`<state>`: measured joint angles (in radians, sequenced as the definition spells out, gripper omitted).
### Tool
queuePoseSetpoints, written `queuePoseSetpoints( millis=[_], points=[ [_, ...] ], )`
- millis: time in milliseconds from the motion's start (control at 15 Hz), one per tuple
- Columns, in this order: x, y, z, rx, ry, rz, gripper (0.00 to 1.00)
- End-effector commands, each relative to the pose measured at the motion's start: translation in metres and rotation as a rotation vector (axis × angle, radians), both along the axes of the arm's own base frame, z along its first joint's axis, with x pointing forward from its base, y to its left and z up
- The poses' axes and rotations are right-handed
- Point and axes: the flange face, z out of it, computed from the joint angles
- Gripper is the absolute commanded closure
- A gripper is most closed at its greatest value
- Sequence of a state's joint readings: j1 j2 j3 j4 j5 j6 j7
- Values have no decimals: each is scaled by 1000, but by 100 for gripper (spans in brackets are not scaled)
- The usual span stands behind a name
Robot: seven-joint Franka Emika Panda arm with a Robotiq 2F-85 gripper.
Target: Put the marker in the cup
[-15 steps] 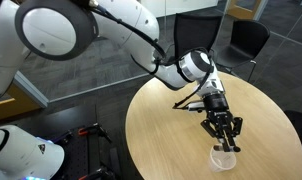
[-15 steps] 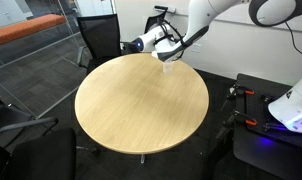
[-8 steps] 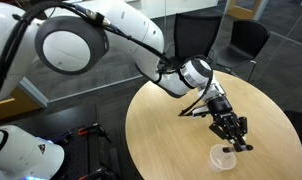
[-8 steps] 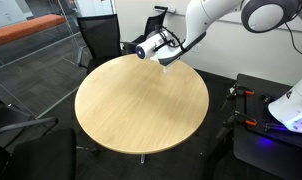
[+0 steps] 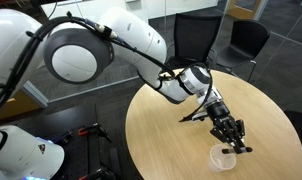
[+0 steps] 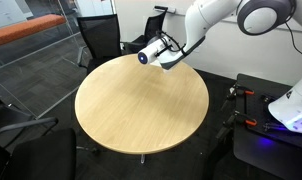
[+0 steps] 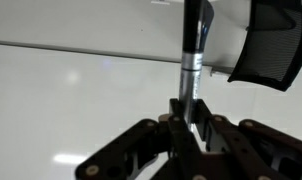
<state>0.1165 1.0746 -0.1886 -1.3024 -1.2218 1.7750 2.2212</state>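
Arm's rolled over, gripper point(image 5: 234, 144) now tilted just beside the cup point(image 5: 224, 159), still clamped on the marker point(image 7: 194, 35); transport step, so next release.

An office meeting room is indicated. A round wooden tabletop point(image 6: 141, 112) is set on dark carpet point(image 5: 101, 100). A black office chair point(image 6: 99, 35) is placed at its eleven o'clock in an exterior view, and a glass partition point(image 6: 31, 65) with an orange bench point(image 6: 26, 33) behind it is seen at ten o'clock.
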Motion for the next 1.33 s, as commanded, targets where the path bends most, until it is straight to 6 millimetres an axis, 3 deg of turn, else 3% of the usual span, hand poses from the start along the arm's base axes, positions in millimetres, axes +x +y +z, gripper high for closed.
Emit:
queuePoseSetpoints(
  millis=[0, 67, 200, 400, 667, 1267],
  points=[
    [3, -6, -11, 21, 21, 13, 95],
    [2, -7, -15, 22, 24, 10, 95],
    [0, -8, -19, 26, 25, 0, 55],
    [-2, -5, -17, 21, 22, -2, 34],
    [-6, 7, 2, 23, -12, -6, 3],
    [-34, 52, 92, 75, -90, -52, 0]
  ],
)
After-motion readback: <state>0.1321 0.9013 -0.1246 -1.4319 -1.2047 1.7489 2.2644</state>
